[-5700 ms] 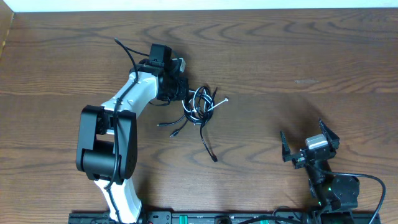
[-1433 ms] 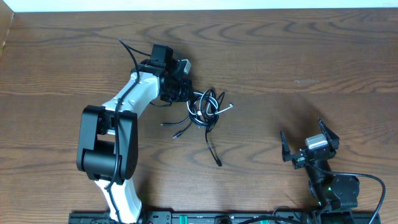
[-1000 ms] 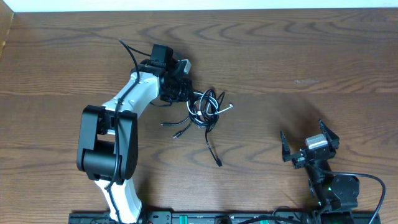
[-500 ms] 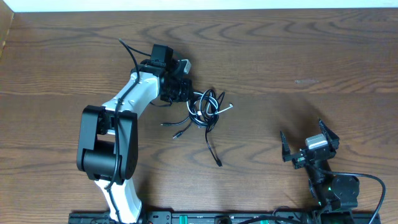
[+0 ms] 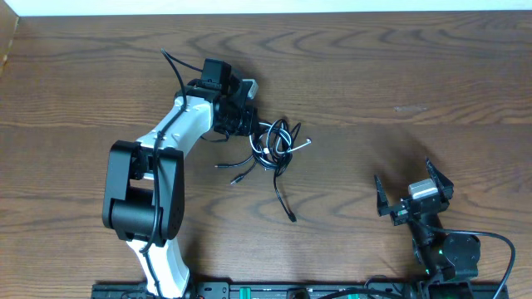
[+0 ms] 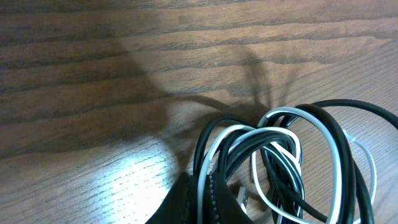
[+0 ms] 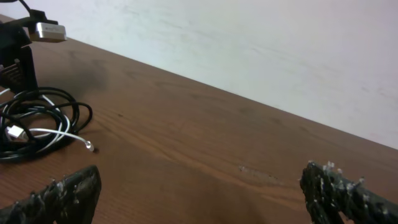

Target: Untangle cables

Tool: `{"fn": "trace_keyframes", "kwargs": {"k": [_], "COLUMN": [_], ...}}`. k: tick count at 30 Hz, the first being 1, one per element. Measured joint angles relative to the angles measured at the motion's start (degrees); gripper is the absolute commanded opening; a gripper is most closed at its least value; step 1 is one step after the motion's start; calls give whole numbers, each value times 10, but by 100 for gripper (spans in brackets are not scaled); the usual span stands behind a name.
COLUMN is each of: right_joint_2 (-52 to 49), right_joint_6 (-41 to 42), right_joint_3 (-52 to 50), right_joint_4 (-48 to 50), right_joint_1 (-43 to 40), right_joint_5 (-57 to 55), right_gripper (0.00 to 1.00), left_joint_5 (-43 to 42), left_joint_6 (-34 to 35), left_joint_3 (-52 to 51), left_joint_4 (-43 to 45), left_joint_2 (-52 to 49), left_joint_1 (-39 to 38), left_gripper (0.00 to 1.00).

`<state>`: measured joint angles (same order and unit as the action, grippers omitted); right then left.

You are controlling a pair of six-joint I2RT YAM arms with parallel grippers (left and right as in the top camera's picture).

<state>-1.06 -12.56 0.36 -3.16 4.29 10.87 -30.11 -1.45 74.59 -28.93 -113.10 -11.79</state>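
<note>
Cables (image 5: 274,143) bunched, black tail (image 5: 283,199) running down-right, white plug (image 5: 306,143) pointing right

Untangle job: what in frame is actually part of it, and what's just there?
Part of the job:
- cable tangle, black and white leads
- left gripper, shut on the tangle's edge
- right gripper, open, well apart from the tangle

Just there:
- wooden table
- white wall

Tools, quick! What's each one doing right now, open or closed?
Left tool: closed, pinching the tangled cable bundle.
Right tool: open, holding nothing.
</note>
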Motion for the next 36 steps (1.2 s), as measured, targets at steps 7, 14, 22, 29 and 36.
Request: {"fn": "trace_keyframes", "kwargs": {"k": [7,14,22,29,36], "right_joint_2": [0,0,0,0,0], "right_joint_6": [0,0,0,0,0], "right_joint_3": [0,0,0,0,0], "right_joint_4": [0,0,0,0,0], "right_joint_1": [0,0,0,0,0], "right_joint_5": [0,0,0,0,0], "right_gripper": [99,99,99,99,99], "left_joint_5": [0,0,35,115,148], "left_joint_6": [-1,-1,-4,-5,-3], "left_joint_3": [0,0,0,0,0], "left_joint_4": [16,22,23,24,35], "left_joint_2": [0,0,0,0,0], "left_joint_1": [0,0,0,-1,-1], "left_gripper": [8,8,49,69,81]}}
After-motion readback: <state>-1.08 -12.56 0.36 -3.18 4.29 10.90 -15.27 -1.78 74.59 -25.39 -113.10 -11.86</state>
